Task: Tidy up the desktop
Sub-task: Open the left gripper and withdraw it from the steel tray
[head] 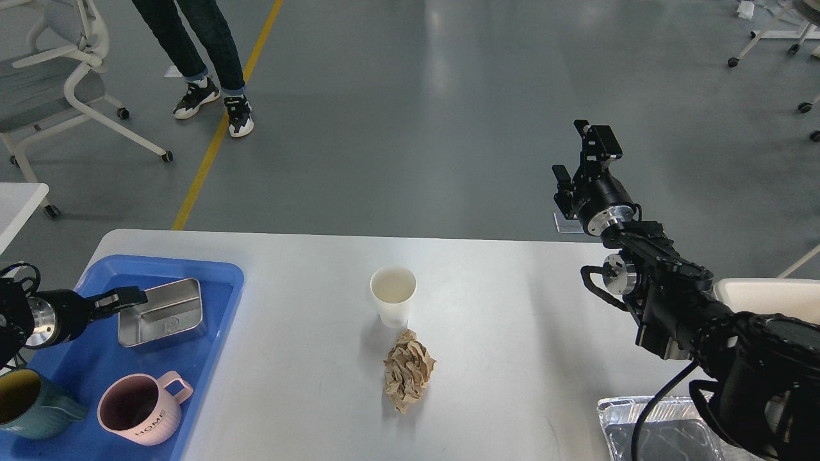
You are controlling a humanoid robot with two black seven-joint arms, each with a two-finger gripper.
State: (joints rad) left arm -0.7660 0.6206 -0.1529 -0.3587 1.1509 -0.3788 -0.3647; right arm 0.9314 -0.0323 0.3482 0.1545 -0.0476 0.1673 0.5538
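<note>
The white desktop [500, 307] fills the lower half of the head view. A white paper cup [393, 294] stands upright at its middle, with a crumpled brown paper ball [408, 370] just in front of it. My left gripper [125, 298] is over the blue tray [214, 282] and shut on the left rim of a steel container [168, 315], which is tilted with that side raised. My right gripper [580, 153] is held high beyond the desk's far right edge, open and empty.
A pink mug [138, 410] and a teal mug [29, 406] stand in the blue tray's near part. A foil tray [666, 435] lies at the front right. A cream bin [769, 296] sits at the right edge. A person's legs [205, 57] and chairs are on the floor behind.
</note>
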